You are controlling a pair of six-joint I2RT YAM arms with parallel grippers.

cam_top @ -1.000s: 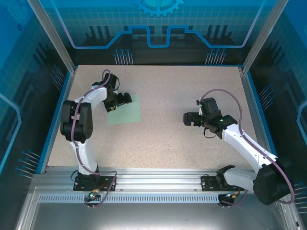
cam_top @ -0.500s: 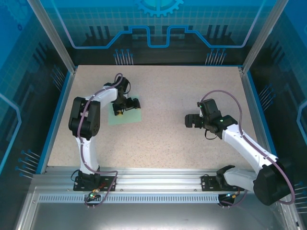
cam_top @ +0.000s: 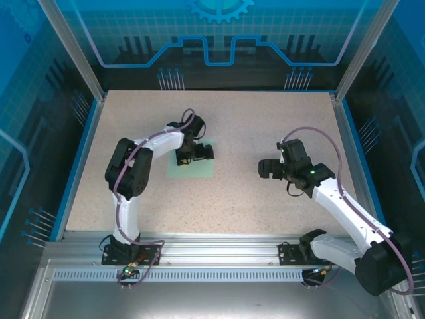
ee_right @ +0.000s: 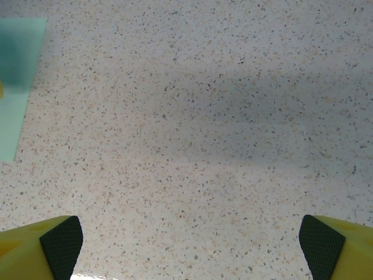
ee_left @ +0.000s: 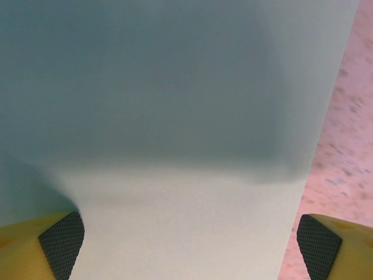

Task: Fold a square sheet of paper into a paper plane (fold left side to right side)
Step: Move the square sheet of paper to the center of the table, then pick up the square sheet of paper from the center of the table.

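left end effector (cam_top: 196, 154) spread over square sheet of paper (cam_top: 199, 170); right end effector (cam_top: 266, 168) spread

Left gripper (cam_top: 196, 154) swung right, toward table centre, jaws wide. Paper sheet (cam_top: 194, 170) slid right under it.

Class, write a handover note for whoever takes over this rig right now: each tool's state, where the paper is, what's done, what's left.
Left tool: open, low over the paper; whether it touches is unclear.
Right tool: open, holding nothing, over the table to the right of the paper.
Paper: flat on the table, left of centre, no crease visible.
Done: no fold.
Left: fold the left side over to the right side, then the rest of the plane.
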